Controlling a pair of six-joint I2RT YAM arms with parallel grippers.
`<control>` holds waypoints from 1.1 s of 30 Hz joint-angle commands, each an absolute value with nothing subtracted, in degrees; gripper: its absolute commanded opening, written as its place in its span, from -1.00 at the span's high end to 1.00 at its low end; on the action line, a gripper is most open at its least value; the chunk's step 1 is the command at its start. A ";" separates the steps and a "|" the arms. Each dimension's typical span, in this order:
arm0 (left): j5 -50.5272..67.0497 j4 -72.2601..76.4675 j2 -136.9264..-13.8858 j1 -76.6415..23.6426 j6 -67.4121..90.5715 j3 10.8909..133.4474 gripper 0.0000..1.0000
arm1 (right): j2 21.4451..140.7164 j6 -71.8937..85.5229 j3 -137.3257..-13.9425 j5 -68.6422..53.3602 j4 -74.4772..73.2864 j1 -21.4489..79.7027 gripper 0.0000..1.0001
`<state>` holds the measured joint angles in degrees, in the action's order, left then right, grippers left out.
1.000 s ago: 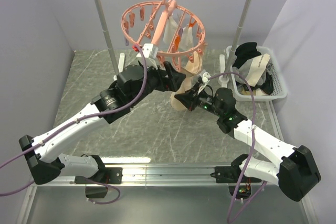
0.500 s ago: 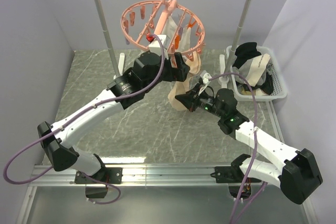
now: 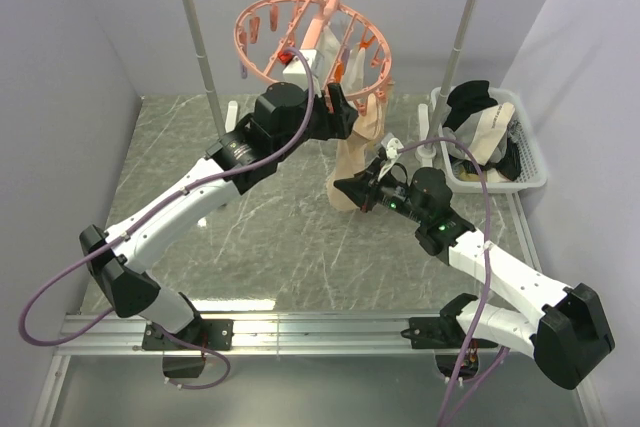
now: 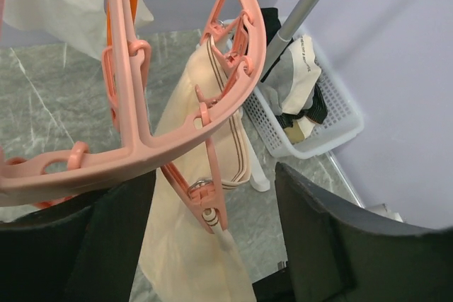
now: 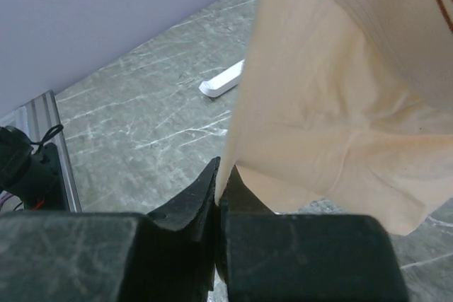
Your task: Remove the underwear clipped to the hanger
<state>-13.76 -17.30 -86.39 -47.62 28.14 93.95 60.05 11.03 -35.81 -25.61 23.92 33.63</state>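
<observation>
The salmon-pink hanger (image 3: 300, 27) hangs by its hook from the silver rail. A cream-beige underwear (image 3: 360, 142) hangs from its front right clips; a white one hangs behind. My left gripper (image 3: 340, 112) is open, its jaws either side of a pink clip (image 4: 202, 196) that pinches the cream underwear (image 4: 191, 245) under the ring (image 4: 141, 146). My right gripper (image 3: 345, 190) is shut on the bottom corner of the cream underwear (image 5: 333, 104), below the hanger.
A white basket (image 3: 520, 182) with black and cream garments stands at the right, also in the left wrist view (image 4: 333, 114). The rail's uprights (image 3: 205, 67) and white feet (image 5: 223, 79) stand on either side of the hanger.
My left arm has reached forward to the hanger's front right rim. The hanger has tilted back a little. My right gripper keeps its hold on the cream underwear.
</observation>
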 commanded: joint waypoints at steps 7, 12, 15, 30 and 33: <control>-9.93 -16.09 -87.28 -46.93 27.68 96.68 -0.25 | 59.85 10.28 -39.46 -25.58 22.76 34.28 0.92; -11.25 -15.30 -86.49 -46.93 28.39 94.40 -0.35 | 60.90 10.55 -40.17 -26.01 22.85 34.54 0.94; -12.56 -13.37 -86.05 -46.93 29.44 92.64 -0.32 | 61.17 10.63 -40.52 -25.67 22.68 34.89 0.96; -16.43 -9.84 -83.76 -46.93 30.32 89.21 0.99 | 62.31 9.84 -41.22 -24.87 22.15 35.42 1.00; -16.35 -9.67 -83.41 -46.93 30.15 89.30 0.99 | 62.66 10.11 -41.22 -24.08 21.97 35.42 1.00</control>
<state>-15.25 -12.88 -86.19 -47.16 30.09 88.95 62.48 10.59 -38.37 -25.23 20.97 34.92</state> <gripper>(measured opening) 0.302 0.026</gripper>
